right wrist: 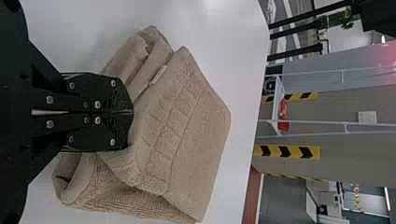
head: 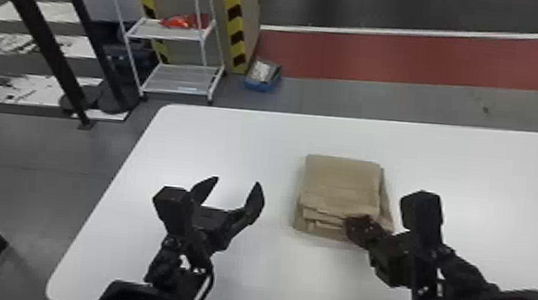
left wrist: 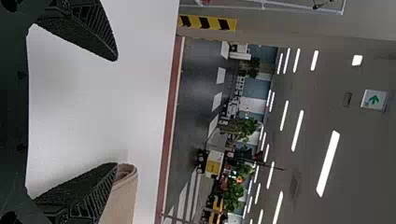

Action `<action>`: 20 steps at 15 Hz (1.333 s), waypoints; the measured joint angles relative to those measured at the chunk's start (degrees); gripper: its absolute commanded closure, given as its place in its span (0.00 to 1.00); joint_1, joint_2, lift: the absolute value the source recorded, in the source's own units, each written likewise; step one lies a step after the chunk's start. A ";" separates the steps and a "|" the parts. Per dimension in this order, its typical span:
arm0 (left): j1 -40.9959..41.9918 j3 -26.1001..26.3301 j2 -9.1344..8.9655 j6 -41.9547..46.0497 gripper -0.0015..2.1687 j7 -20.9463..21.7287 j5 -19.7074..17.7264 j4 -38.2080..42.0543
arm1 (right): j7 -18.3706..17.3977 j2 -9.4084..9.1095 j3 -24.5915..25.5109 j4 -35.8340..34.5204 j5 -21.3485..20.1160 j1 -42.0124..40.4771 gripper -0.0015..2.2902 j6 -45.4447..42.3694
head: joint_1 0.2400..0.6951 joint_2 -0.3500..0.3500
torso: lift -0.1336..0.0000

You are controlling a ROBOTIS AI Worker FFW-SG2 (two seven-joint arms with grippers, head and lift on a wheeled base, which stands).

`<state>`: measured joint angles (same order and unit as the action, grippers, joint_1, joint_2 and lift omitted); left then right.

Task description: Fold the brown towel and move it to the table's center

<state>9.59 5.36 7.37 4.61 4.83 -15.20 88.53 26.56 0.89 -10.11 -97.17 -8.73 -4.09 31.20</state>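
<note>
At the left, beyond the brown towel and past the table, a white rack stands on the floor. Nearer, the left hand is to the left of the towel, above the table, with its fingers wide apart and nothing between them — probably so that it leaves the cloth free, but can help. The towel lies on the table, folded into a thick pile, its layers somewhat uneven at the near side. The right hand is at the towel's near right part, its fingers together against the cloth — perhaps for neatening or shifting the pile. Whether a thin fold is pinched there, one cannot tell.
</note>
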 measured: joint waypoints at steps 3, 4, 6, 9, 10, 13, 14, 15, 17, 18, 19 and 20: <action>-0.13 0.45 0.01 0.00 0.03 0.00 0.00 -0.02 | -0.02 0.23 1.37 -0.17 -0.60 -0.01 0.89 0.75 | 1.00 0.68 | 0.28; -0.12 0.48 0.01 0.00 0.03 0.00 0.00 0.03 | 0.05 0.26 1.63 -0.49 -0.64 0.01 0.89 1.00 | 1.00 0.68 | 0.28; 0.14 0.39 0.01 0.00 0.03 0.00 0.00 0.35 | 0.33 0.34 2.16 -2.52 0.00 -0.88 0.89 1.59 | 1.00 0.67 | 0.28; 0.34 0.23 0.01 0.00 0.03 0.00 -0.02 0.51 | 1.10 0.55 3.22 -9.38 1.59 -4.37 0.89 1.79 | 1.00 0.67 | 0.28; 0.34 0.33 0.01 0.00 0.03 0.00 -0.02 0.55 | 1.07 0.56 3.72 -11.54 1.83 -5.34 0.86 1.74 | 1.00 0.67 | 0.28; 0.47 0.46 0.01 0.07 0.03 0.00 0.00 0.75 | -3.00 0.53 6.61 -17.71 2.81 -11.05 0.36 -5.64 | 1.00 0.62 | 0.28; 0.57 0.41 0.01 0.09 0.03 0.00 0.00 0.91 | -4.65 0.52 8.05 -19.13 3.61 -13.82 0.20 -10.77 | 1.00 0.60 | 0.28; 0.74 0.38 0.01 0.10 0.03 -0.06 0.00 1.31 | -6.95 0.50 9.41 -20.31 4.37 -16.53 0.10 -15.26 | 1.00 0.59 | 0.28; 1.57 0.22 0.00 0.05 0.03 -0.13 0.03 2.68 | -13.66 0.47 11.48 -21.37 4.90 -20.75 0.05 -22.29 | 1.00 0.51 | 0.28; 2.15 0.09 -0.03 0.02 0.03 -0.18 0.12 3.51 | -16.07 0.45 12.62 -21.39 5.05 -22.11 0.05 -24.26 | 1.00 0.48 | 0.28; 3.01 -0.20 -0.04 0.00 0.03 -0.34 0.23 4.64 | -17.21 0.38 14.29 -21.19 5.63 -23.39 0.05 -25.85 | 1.00 0.46 | 0.28; 4.19 -0.86 -0.05 0.00 0.03 -0.54 0.34 6.00 | -17.36 0.31 16.10 -20.81 6.98 -24.51 0.05 -27.68 | 1.00 0.43 | 0.28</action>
<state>13.77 4.50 7.32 4.61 4.30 -14.87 94.52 9.20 1.19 5.99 -117.98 -1.74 -28.60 3.52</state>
